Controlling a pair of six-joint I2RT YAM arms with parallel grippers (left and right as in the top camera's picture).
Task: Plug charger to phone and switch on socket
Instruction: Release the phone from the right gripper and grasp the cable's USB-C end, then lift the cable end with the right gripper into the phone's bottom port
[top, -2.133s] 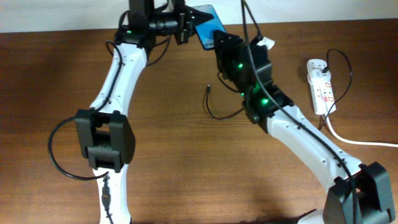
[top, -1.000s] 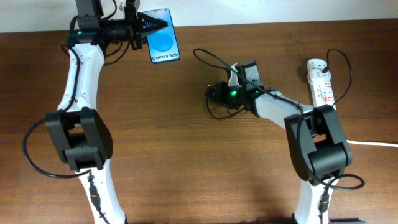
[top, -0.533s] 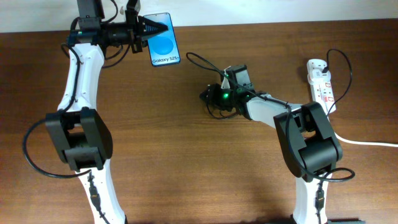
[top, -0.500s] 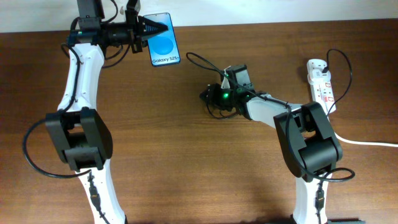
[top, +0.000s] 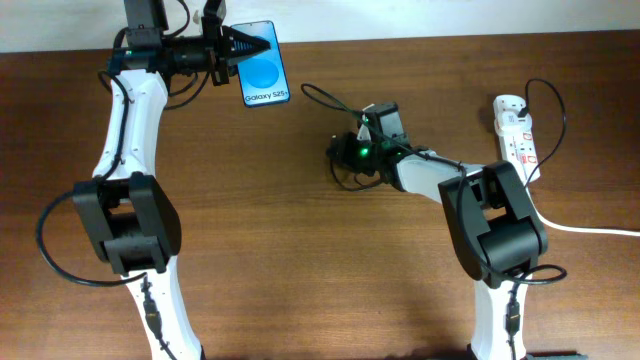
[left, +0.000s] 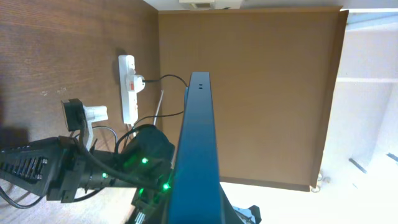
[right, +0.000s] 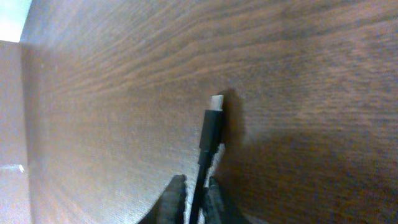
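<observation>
My left gripper (top: 238, 45) is shut on the phone (top: 265, 65) and holds it in the air at the back of the table, blue screen up, "Galaxy" text at the near end. In the left wrist view the phone (left: 198, 124) shows edge-on between the fingers (left: 199, 214). My right gripper (top: 336, 152) is low over the table centre, shut on the charger cable (top: 322, 98). In the right wrist view the fingers (right: 194, 194) pinch the cable just behind its connector tip (right: 212, 118), which lies against the wood. The socket (top: 517, 140) lies at the right.
The charger's black cable runs in loops from the right gripper to a plug in the socket (left: 127, 87). A thick white cord (top: 585, 229) leaves the socket toward the right edge. The table's back edge (top: 450, 38) meets a pale wall.
The right gripper came down to the cable on the table. The left arm and phone moved to the left, then held still.
</observation>
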